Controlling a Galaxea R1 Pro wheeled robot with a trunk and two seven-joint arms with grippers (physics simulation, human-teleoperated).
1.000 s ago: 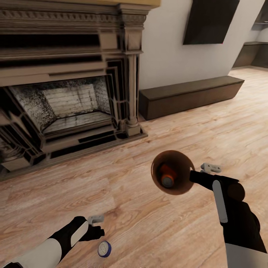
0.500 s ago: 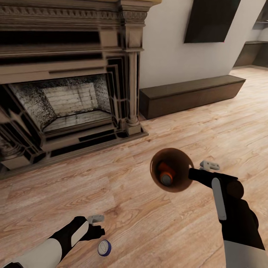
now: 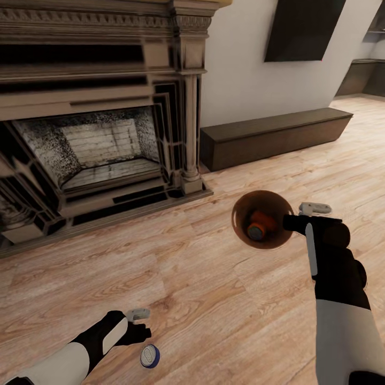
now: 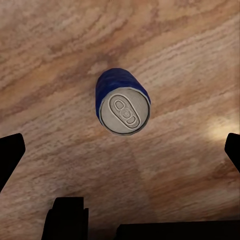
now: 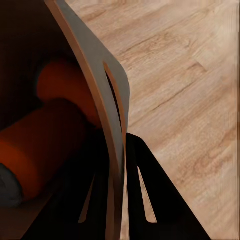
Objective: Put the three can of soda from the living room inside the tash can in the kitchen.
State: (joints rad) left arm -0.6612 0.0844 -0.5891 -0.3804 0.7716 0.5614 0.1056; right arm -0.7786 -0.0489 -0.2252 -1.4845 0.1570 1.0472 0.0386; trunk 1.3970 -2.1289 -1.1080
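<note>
The right claw (image 3: 293, 221) grips the bin (image 3: 263, 219) by its rim, orange cans (image 3: 259, 223) inside. The left claw (image 3: 140, 327) hangs open above the blue can (image 3: 150, 356) (upright on the floor (image 3: 214, 299), at 6 o'clock).

Matt wood-plank floor (image 3: 224, 315), dull metal can top (image 4: 124, 112)

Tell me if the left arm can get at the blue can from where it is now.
Probably yes. The left gripper hangs open right above the blue can, which stands upright on bare wood floor, centred between the spread fingers in the left wrist view; nothing lies between them.
</note>
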